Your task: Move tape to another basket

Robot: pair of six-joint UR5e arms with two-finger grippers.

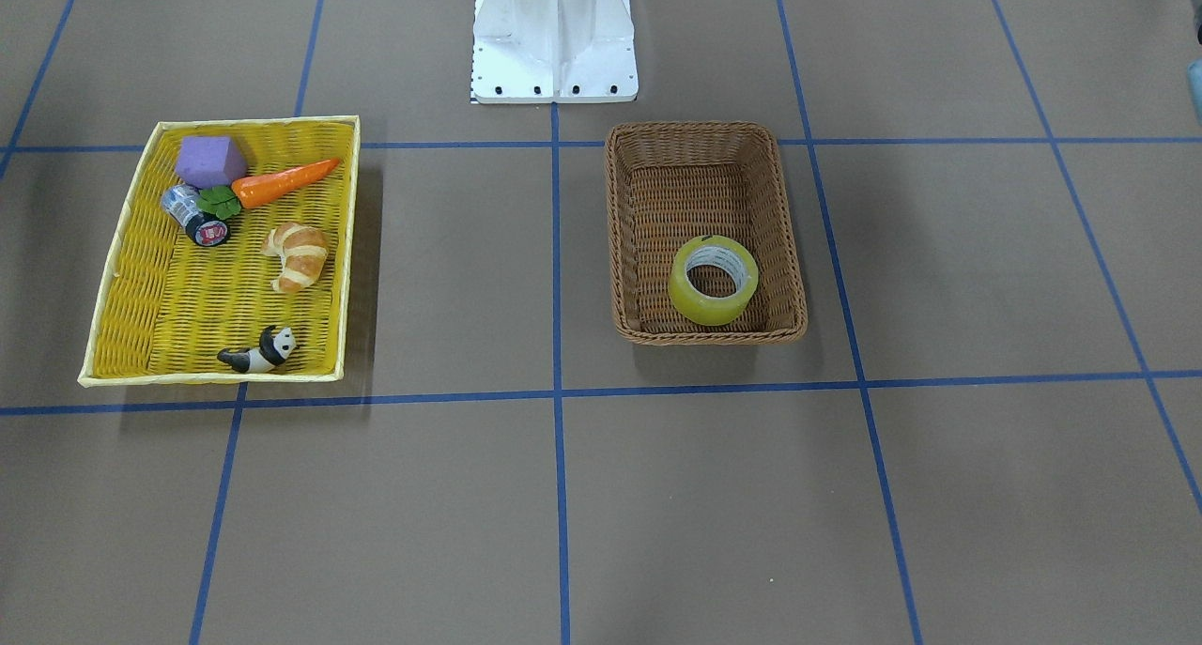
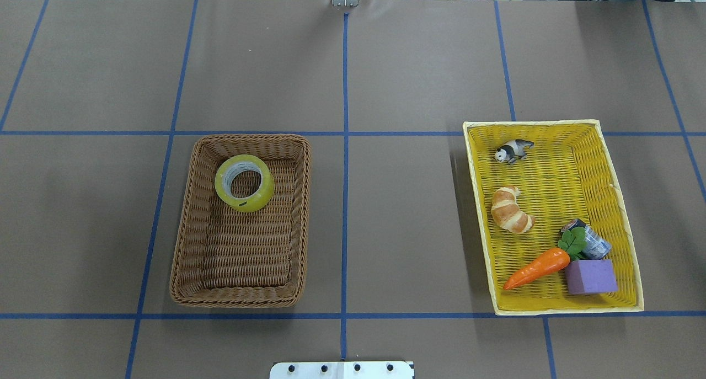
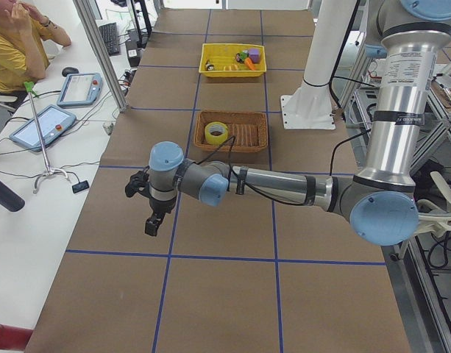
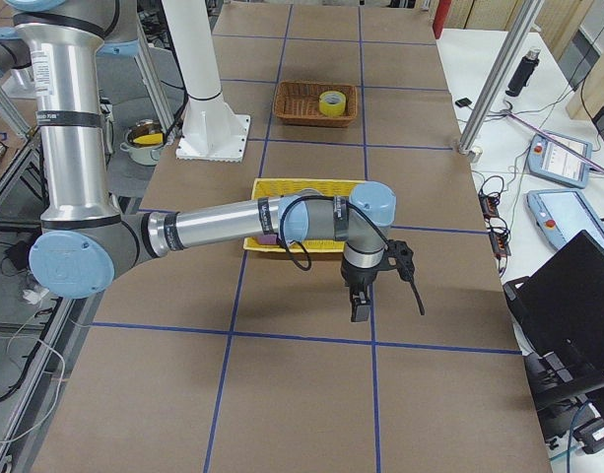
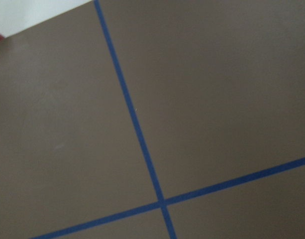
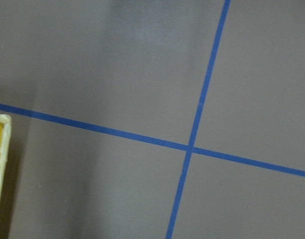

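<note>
The tape [image 1: 704, 309], a wide yellowish roll with a white core, lies flat inside the brown wicker basket [image 1: 704, 129], at the end farther from the robot base. It also shows in the overhead view [image 2: 248, 205], in the basket [image 2: 251, 138]. My left gripper [image 3: 153, 220] hangs over bare table well away from the basket, toward the table's left end. My right gripper [image 4: 361, 305] hangs over bare table beyond the yellow tray. Both show only in the side views, so I cannot tell whether they are open or shut. Nothing shows in either.
The shallow yellow tray [image 2: 529, 123] holds a panda figure [image 2: 513, 150], a croissant [image 2: 512, 217], a carrot [image 2: 535, 268], a purple block [image 2: 591, 277] and a small capped cylinder [image 2: 593, 244]. The white robot base [image 1: 554, 35] stands between the baskets. An operator [image 3: 15, 44] sits at a side desk.
</note>
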